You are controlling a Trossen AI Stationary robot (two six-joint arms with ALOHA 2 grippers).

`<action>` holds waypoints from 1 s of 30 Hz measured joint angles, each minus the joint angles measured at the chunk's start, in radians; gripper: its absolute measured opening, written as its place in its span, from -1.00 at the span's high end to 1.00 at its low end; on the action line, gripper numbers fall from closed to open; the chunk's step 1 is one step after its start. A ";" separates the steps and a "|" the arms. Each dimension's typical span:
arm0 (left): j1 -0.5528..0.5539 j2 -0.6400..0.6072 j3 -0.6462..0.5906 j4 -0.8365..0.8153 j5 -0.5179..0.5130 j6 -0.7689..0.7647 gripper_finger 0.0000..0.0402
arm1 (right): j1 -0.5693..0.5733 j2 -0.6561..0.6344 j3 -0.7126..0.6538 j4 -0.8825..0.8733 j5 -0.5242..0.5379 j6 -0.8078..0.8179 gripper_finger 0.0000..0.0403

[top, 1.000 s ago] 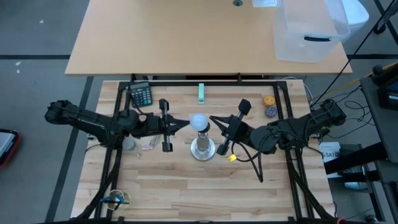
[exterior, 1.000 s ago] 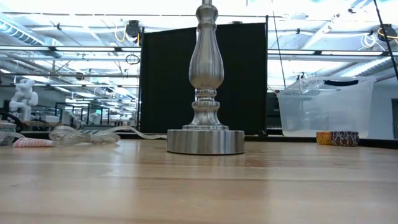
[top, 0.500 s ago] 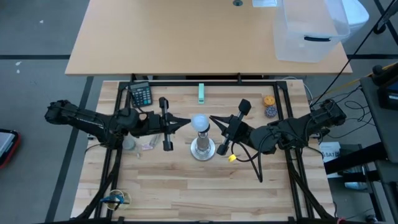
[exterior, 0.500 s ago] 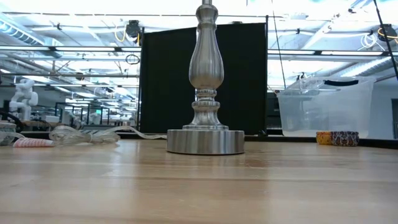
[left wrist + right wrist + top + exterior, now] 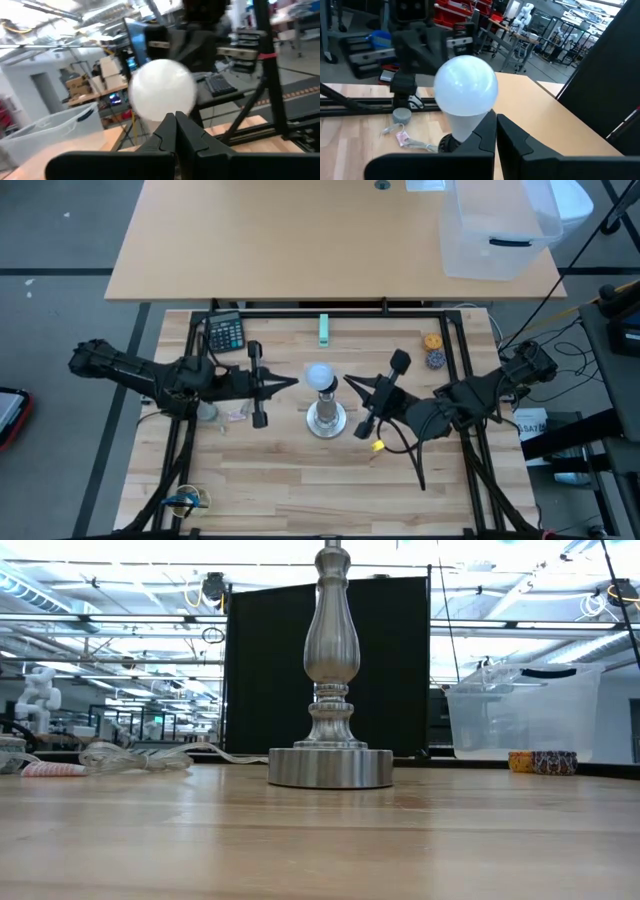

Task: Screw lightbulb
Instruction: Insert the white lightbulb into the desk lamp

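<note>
The white frosted lightbulb (image 5: 320,376) stands upright with its base in the black socket top of the silver stand (image 5: 326,420) at the table's middle. It also shows in the left wrist view (image 5: 162,90) and the right wrist view (image 5: 465,87). In the low view only the stand (image 5: 331,690) shows. My left gripper (image 5: 296,382) is shut, level with the bulb and a little to its left, clear of it. My right gripper (image 5: 346,379) is shut a little to the bulb's right, clear of it.
A calculator (image 5: 227,332) and a green piece (image 5: 324,329) lie at the table's far side. Two small round things (image 5: 434,350) lie at the far right. A clear wrapper (image 5: 232,412) lies left of the stand. A clear bin (image 5: 497,230) stands on the farther table.
My left gripper has drawn back from the bulb toward the table's left edge. My right gripper has drawn back from the bulb toward the table's right and near edges. The bulb has stayed upright on the stand.
</note>
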 joint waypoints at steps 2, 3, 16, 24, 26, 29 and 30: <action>-0.004 0.001 0.000 -0.006 0.011 0.000 1.00 | -0.011 0.000 0.000 0.004 -0.003 -0.011 1.00; -0.003 0.002 0.000 -0.008 0.018 0.000 1.00 | -0.017 0.000 0.000 0.005 -0.007 -0.015 1.00; 0.008 0.009 0.000 -0.006 0.075 -0.004 1.00 | -0.044 0.000 0.000 0.017 -0.081 -0.040 1.00; 0.002 0.020 0.123 -0.162 0.060 -0.022 1.00 | -0.044 0.000 0.000 0.017 -0.079 -0.041 1.00; -0.017 0.020 0.164 -0.199 0.031 0.002 1.00 | -0.044 0.000 0.000 0.017 -0.078 -0.044 1.00; -0.024 0.020 0.218 -0.274 -0.005 0.016 1.00 | -0.044 0.000 0.000 0.017 -0.079 -0.044 1.00; -0.024 0.020 0.236 -0.311 -0.009 0.015 1.00 | -0.044 0.000 0.000 0.017 -0.079 -0.044 1.00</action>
